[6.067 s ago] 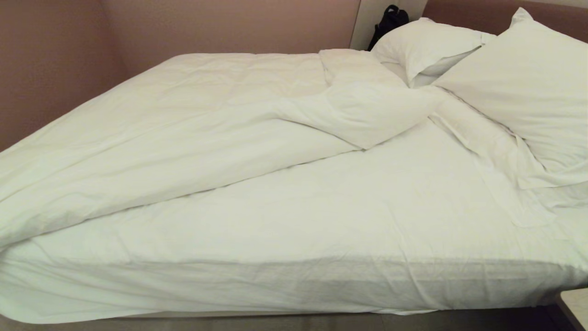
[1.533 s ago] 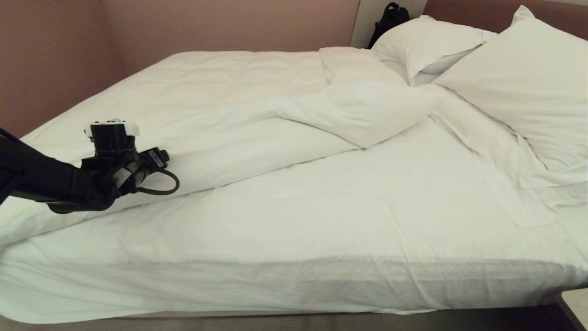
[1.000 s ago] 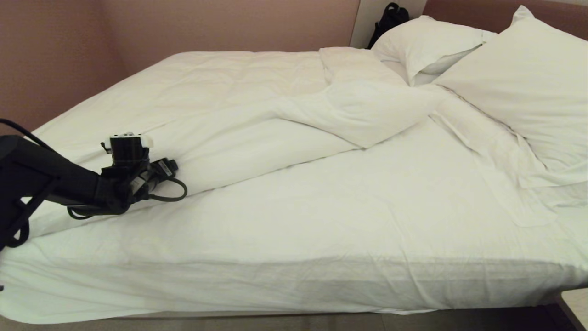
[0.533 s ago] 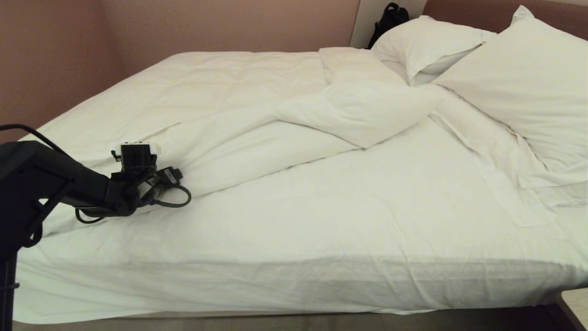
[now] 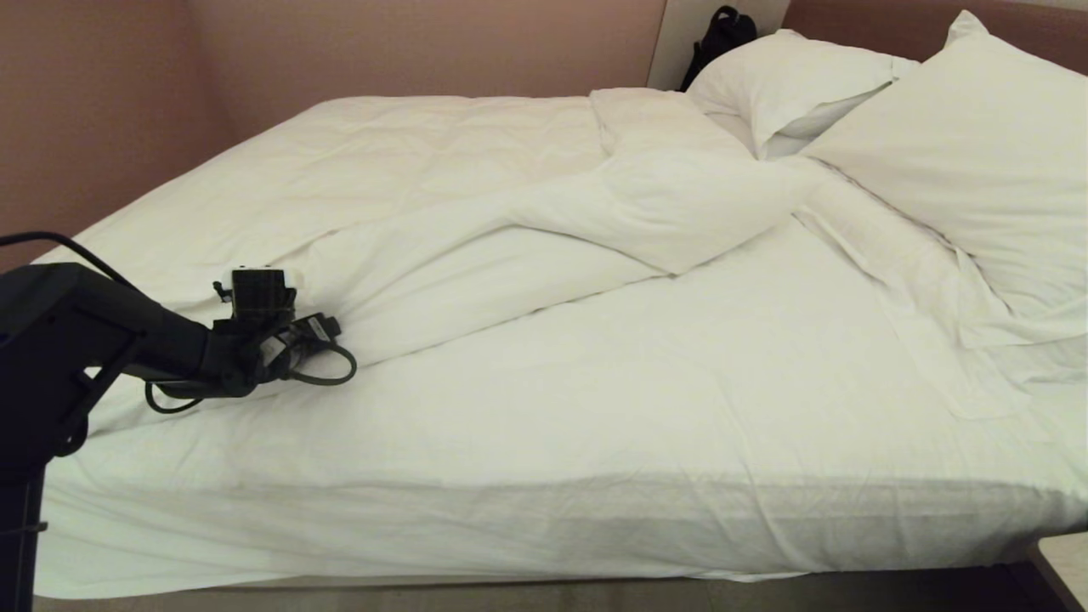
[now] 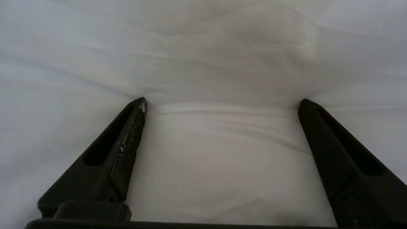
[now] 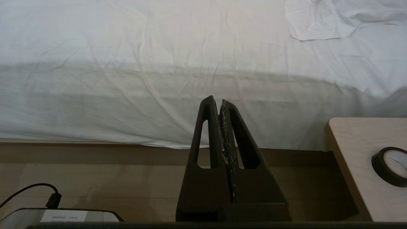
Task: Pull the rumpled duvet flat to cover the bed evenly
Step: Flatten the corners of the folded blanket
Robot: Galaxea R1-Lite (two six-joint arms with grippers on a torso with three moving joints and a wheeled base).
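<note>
With the duvet (image 5: 442, 204) bunched on the far half of the bed (image 5: 544, 527), the left hand (image 6: 222, 105), spread wide and pressed against its folded edge, needed a deep bite of that fold before pulling toward the near side.

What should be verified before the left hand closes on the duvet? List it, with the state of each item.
1. Left hand open: ok, jaws stand wide apart.
2. Duvet in front of the fingertips: ok, a fold of white fabric spans the gap between them.
3. Only duvet in the gap, not the sheet beneath: cannot tell, both are white.
4. Grip point on the duvet's near edge: ok, the head view places the hand at the folded-back edge on the bed's left part.
5. Right hand out of the way: ok, shut, low beside the bed.
6. Pillows off the duvet: cannot tell.
</note>
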